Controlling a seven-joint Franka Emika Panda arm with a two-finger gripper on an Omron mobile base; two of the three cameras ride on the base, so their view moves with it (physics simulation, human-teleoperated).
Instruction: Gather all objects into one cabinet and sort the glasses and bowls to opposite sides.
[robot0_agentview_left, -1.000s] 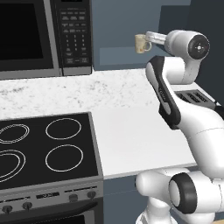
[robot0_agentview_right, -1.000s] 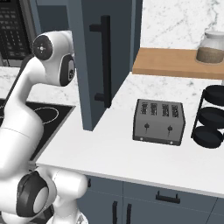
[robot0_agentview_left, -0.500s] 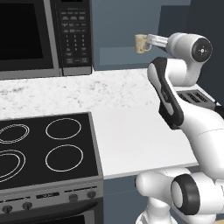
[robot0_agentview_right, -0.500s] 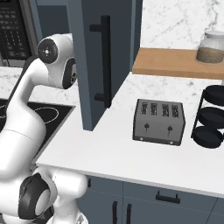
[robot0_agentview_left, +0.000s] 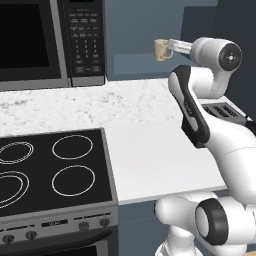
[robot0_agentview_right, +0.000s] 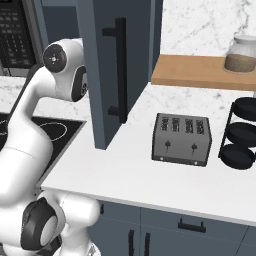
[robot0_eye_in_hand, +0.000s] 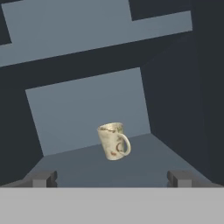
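A cream-beige mug (robot0_eye_in_hand: 114, 141) stands on the floor of the slate-blue cabinet (robot0_eye_in_hand: 87, 109), handle to the right in the hand view. My gripper (robot0_eye_in_hand: 111, 179) is open, its fingertips (robot0_eye_in_hand: 41, 178) spread wide on this side of the mug and not touching it. In the left base view the mug (robot0_agentview_left: 161, 49) sits high up just left of my gripper (robot0_agentview_left: 171, 46), inside the cabinet (robot0_agentview_left: 135, 62). The cabinet door (robot0_agentview_right: 102, 75) stands swung open, its black bar handle (robot0_agentview_right: 120, 70) facing the right base camera. The bowl and the other glasses are out of view.
A microwave (robot0_agentview_left: 50, 40) hangs left of the cabinet above the black stove (robot0_agentview_left: 50, 170). On the white counter (robot0_agentview_right: 150, 175) stand a toaster (robot0_agentview_right: 182, 140) and a black tiered rack (robot0_agentview_right: 240, 135). A jar (robot0_agentview_right: 241, 54) rests on a wooden board (robot0_agentview_right: 195, 72).
The arm's upper joint has drifted slightly, and the hand has eased a little back from the mug. The mug has stayed where it was in the cabinet.
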